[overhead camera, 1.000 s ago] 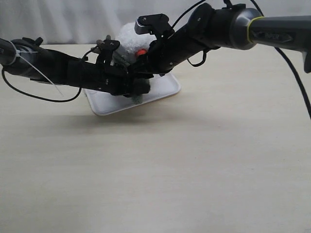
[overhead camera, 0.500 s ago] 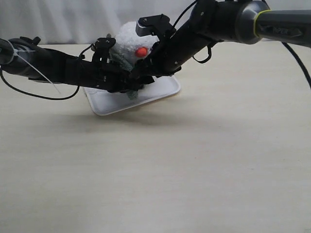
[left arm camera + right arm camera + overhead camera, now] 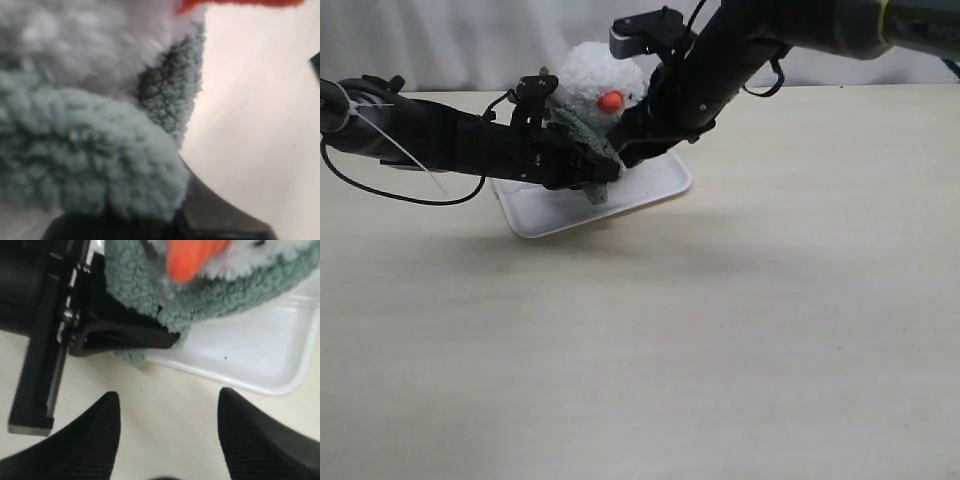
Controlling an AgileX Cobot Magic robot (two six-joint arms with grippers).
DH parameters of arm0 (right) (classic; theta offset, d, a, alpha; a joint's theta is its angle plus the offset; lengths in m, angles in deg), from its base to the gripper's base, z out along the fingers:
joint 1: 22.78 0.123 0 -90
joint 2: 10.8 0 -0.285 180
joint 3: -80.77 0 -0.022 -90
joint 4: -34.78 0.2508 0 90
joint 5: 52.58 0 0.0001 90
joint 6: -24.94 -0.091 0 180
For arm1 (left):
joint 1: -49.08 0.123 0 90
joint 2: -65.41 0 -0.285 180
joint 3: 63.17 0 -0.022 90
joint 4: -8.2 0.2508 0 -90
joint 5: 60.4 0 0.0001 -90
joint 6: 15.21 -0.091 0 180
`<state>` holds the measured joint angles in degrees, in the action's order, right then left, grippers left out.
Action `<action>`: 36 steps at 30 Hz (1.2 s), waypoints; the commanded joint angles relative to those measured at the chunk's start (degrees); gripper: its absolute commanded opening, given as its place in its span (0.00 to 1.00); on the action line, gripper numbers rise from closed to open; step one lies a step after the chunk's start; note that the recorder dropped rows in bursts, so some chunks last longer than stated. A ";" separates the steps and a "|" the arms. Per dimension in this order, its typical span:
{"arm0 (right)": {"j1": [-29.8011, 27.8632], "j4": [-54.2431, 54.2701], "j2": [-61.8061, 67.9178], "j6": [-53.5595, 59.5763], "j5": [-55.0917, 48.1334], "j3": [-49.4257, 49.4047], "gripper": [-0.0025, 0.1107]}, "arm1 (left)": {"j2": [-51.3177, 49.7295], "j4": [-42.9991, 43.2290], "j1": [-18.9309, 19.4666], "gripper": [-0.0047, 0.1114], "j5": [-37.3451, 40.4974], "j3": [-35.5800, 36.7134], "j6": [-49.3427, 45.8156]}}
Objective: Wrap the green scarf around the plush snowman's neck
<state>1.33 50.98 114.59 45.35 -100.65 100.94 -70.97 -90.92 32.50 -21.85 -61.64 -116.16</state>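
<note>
A pale beige tabletop (image 3: 740, 330) with a faint grain fills most of the exterior view; it is bare toward the front; behind it a white pleated curtain (image 3: 440, 40) closes off the room. A white tray (image 3: 655, 188) is set near the far edge, and the plush snowman (image 3: 588, 75) is seen over it, upright, its orange nose (image 3: 611, 101) turned forward. The green scarf (image 3: 582, 135) is laid below the head, at the snowman's neck (image 3: 570, 108); one end is bunched down over the tray's rim. The left gripper (image 3: 603, 170) is closed, and the scarf's end is pinched in its jaws. The right gripper (image 3: 167, 412) is held just beside the snowman, above the tray's edge; its jaws are spread wide, and nothing is held between the fingers (image 3: 85, 440).
</note>
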 commanded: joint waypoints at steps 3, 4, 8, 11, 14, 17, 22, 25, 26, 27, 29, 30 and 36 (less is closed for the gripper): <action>0.06 3.97 -4.13 0.48 14.97 -0.07 0.27 | 0.21 -0.51 0.23 0.04 0.69 -0.43 0.32; 0.06 4.52 -3.97 0.58 16.48 -0.07 0.22 | 0.21 -0.51 0.23 0.04 0.69 -0.43 0.32; 0.31 4.77 -1.74 0.58 19.56 -0.07 0.06 | 0.21 -0.51 0.23 0.04 1.07 -0.43 0.32; 0.71 5.41 0.15 0.58 21.81 -0.07 0.06 | 0.21 -0.51 0.12 0.04 1.58 -0.43 0.32; 1.31 5.41 2.19 0.58 22.72 1.39 0.06 | 0.21 0.17 -0.13 0.04 1.58 -0.43 0.32; 1.35 5.82 4.52 0.58 22.72 3.81 0.06 | 0.21 1.53 -0.79 0.04 1.58 -0.43 0.32; 1.35 5.82 7.71 0.11 22.72 6.31 0.06 | -1.03 1.56 -1.46 0.04 -0.55 -0.43 0.32; 1.35 6.00 8.16 0.11 23.32 6.55 0.06 | -2.93 0.35 -1.46 0.04 -1.09 -0.43 0.32; 1.35 6.00 8.16 0.11 23.72 6.55 0.06 | -3.47 0.35 -1.46 0.04 -1.09 -0.43 0.32; 1.35 6.20 8.16 0.11 23.96 6.55 0.06 | -3.59 0.35 -1.46 0.04 -1.09 -0.43 0.32; 1.35 7.37 8.16 0.11 24.22 6.55 0.06 | -3.77 1.11 -1.46 0.04 0.08 -0.43 0.32; 1.35 7.48 8.16 0.11 24.22 6.65 0.06 | -3.77 1.33 -1.46 0.04 0.98 -0.43 0.32; 1.35 7.48 8.16 0.11 22.91 7.24 0.06 | -3.77 1.22 -1.46 0.04 1.88 -0.43 0.32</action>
<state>2.71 58.50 122.40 45.35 -77.22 107.85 -74.51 -90.50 31.43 -21.40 -62.05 -115.93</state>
